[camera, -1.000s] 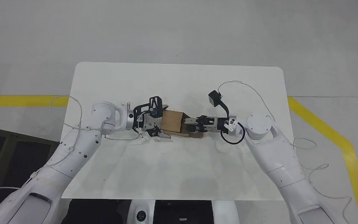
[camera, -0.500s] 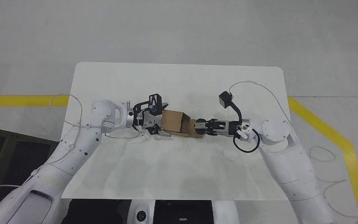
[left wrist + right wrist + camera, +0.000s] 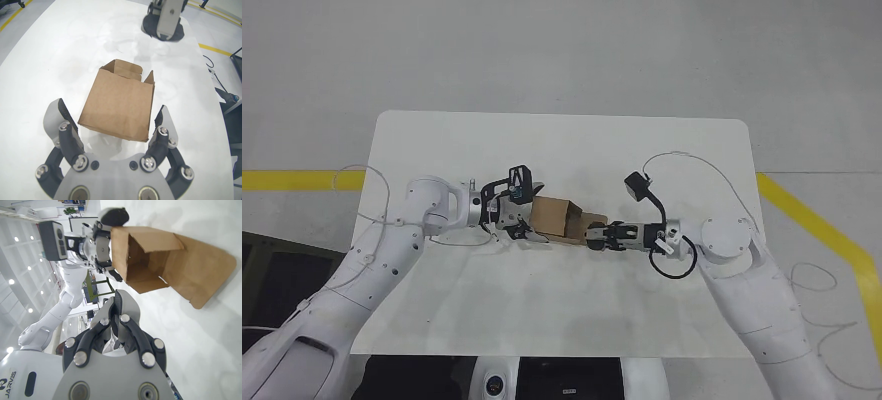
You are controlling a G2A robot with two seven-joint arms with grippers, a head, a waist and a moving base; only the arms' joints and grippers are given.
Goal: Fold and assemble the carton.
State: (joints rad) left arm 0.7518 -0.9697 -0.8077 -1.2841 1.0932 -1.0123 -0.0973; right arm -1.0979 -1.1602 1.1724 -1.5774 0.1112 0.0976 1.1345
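Desk (image 3: 692, 150): white, rounded corners. Left gripper (image 3: 111, 107) sits at centre-left of the desk, pointing toward the right along the surface. Its fingers (image 3: 62, 113) are spread wide, one on each side of the closed end of the carton (image 3: 554, 218). The left wrist view shows a clear gap between one pad and the cardboard. The other pad is just beside the carton's near corner; contact there cannot be judged. Nothing is clamped. The carton is brown cardboard and lies on its side at about the middle of the desk. Its closed end faces the left gripper and its open mouth faces the right arm. One long flap with rounded corners lies flat on the desk, extending out from the mouth. Two shorter side flaps stand partly folded at the opening, and the inside looks hollow. Right gripper (image 3: 116, 298) is just to the right of the carton, raised well above the desk and aimed at the open mouth. Its fingers are pressed together with nothing between them. The tips are above the flat flap.
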